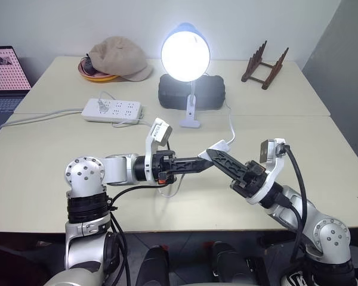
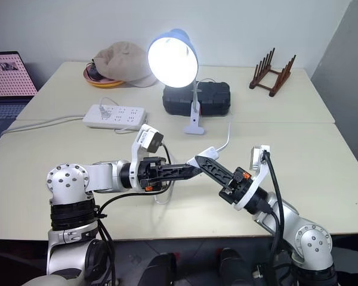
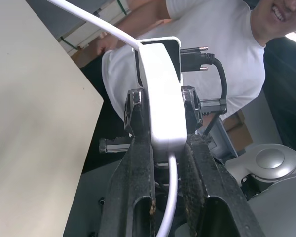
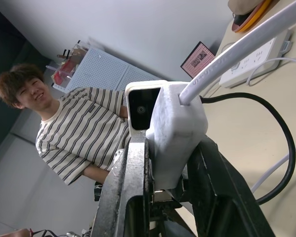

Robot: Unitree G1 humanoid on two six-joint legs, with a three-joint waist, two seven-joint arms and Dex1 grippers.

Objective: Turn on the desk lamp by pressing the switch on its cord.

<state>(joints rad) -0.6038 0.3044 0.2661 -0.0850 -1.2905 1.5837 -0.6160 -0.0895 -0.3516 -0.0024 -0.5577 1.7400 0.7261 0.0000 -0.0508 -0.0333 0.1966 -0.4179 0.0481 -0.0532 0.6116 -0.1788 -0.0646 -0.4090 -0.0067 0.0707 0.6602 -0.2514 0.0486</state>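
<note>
Over the beige tabletop point(image 1: 59, 179) both black two-fingered grippers point(image 1: 203, 162) point(image 1: 222, 158) clamp the small white inline switch point(image 1: 220, 146), and the blue-shaded desk lamp point(image 1: 185, 52) glows, job apparently done.

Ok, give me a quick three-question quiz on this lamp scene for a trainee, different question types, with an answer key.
1. True or false: the desk lamp is lit.
2. Which grippers are closed on the switch? A) left gripper alone B) right gripper alone C) both
3. Fill in: the beige cap lies partly on an orange ____.

Key: 1 true. 2 C. 3 plate.
</note>
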